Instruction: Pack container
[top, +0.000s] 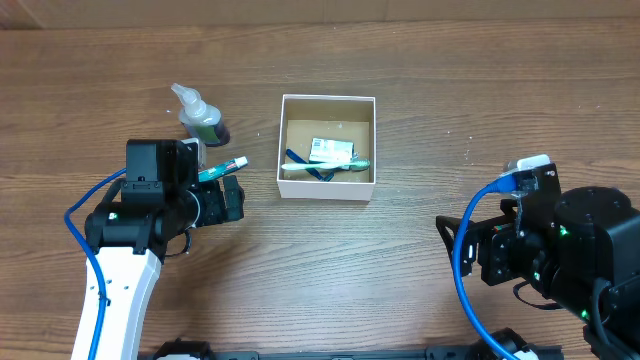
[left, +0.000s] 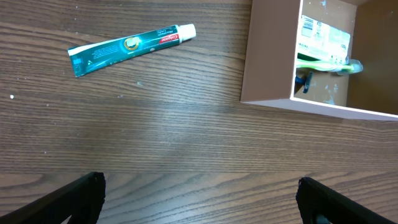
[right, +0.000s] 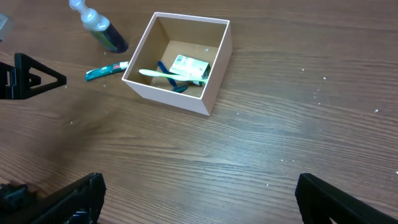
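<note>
1. Worktop (top: 420, 60): brown wood-grain surface that carries all items.

2. Arms: one at the left of the near edge and one at the right. The left claw (left: 200, 190) is fully open and grips nothing, with bare worktop between its fingers. The right claw (right: 200, 190) is likewise spread wide and empty.

3. Container (top: 325, 188): square, white-walled, brown inside, open at the top. It stands upright about midway between the left and right edges, nearer the far edge, well apart from both claws.

4. Bottle (top: 200, 118): clear nozzle, dark green contents, standing upright left of the container, toward the far edge.

5. Toothpaste tube (left: 130, 45): teal with a white cap, flat on the worktop between the bottle and the left arm (outside the container).

6. Inside the container:
   - green toothbrush (right: 163, 74)
   - green-and-white packet (right: 189, 66)
   - blue-handled item (top: 305, 168), partly under the toothbrush; its type cannot be told
</note>
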